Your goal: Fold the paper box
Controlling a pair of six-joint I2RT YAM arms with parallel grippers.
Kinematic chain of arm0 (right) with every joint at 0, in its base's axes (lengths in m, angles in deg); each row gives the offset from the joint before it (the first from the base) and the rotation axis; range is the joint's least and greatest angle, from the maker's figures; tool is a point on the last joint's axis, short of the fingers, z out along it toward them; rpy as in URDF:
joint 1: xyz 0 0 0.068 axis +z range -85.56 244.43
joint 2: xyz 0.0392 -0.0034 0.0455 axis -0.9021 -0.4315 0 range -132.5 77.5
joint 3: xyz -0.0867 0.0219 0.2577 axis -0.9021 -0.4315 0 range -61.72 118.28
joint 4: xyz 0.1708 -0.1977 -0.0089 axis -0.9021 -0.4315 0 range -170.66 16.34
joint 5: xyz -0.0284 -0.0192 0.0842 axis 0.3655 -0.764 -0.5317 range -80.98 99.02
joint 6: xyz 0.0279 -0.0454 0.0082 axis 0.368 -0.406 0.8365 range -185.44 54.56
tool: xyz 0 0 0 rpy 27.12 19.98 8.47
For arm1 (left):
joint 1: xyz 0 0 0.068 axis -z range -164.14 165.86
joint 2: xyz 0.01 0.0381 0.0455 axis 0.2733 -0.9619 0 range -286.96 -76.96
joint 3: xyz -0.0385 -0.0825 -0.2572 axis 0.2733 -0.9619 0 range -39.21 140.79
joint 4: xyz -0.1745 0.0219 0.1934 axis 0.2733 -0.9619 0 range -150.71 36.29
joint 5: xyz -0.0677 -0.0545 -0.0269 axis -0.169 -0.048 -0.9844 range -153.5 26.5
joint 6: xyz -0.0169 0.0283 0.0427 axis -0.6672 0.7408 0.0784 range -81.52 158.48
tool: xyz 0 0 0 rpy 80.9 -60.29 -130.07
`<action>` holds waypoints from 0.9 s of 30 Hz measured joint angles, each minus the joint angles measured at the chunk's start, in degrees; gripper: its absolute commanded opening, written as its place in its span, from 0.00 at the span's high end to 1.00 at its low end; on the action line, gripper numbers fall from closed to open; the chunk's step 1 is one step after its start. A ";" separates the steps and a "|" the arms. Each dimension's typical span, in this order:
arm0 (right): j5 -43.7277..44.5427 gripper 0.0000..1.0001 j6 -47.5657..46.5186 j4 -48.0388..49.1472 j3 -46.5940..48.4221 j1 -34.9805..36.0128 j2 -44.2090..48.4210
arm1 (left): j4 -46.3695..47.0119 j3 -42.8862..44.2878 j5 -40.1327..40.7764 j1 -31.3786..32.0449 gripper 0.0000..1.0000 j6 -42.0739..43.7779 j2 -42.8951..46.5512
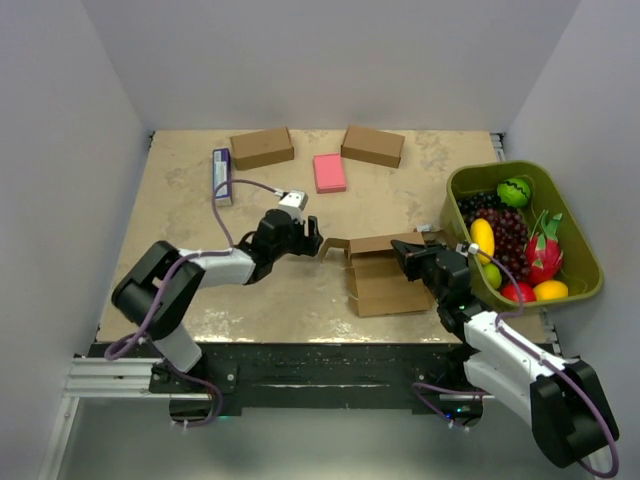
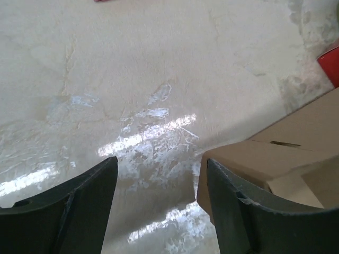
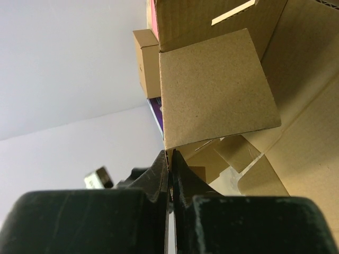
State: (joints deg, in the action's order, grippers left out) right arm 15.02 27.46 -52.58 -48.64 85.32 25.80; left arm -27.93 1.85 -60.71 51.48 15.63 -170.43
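Two black robot arms reach over a brown cardboard paper box (image 1: 385,285), half-folded at the near middle of the tan marbled table (image 1: 180,200). The left gripper (image 1: 312,243) stands with jaws wide and nothing between them, a corner of the box just beside one finger (image 2: 238,211). The right gripper (image 3: 169,159) is pressed closed near the middle of the box's far side, a thin flap edge pinched at its tips. Bare tabletop lies open left of the box and beyond it; an olive-green plastic basket (image 1: 590,270) of toy fruit sits near its right side. Well apart, along the far edge, one closed brown box (image 1: 262,147) and a second closed brown box (image 1: 373,146) flank a pink rectangular pad (image 1: 329,172).
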 measured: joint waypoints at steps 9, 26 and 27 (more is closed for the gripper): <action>0.11 1.00 -0.02 0.09 0.00 0.00 -0.20 | 2.97 4.42 -7.61 0.04 0.26 3.10 -9.92; 0.46 1.00 -0.39 2.93 0.02 0.02 -2.40 | 10.51 0.07 -15.72 5.33 0.23 9.05 -9.92; 0.46 1.00 -0.39 2.93 0.02 0.02 -2.40 | 10.99 -0.17 -16.26 5.51 0.23 9.16 -9.92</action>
State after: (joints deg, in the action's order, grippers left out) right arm 15.48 27.07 -49.65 -48.62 85.34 23.39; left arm -16.94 1.68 -76.97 56.99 24.78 -180.36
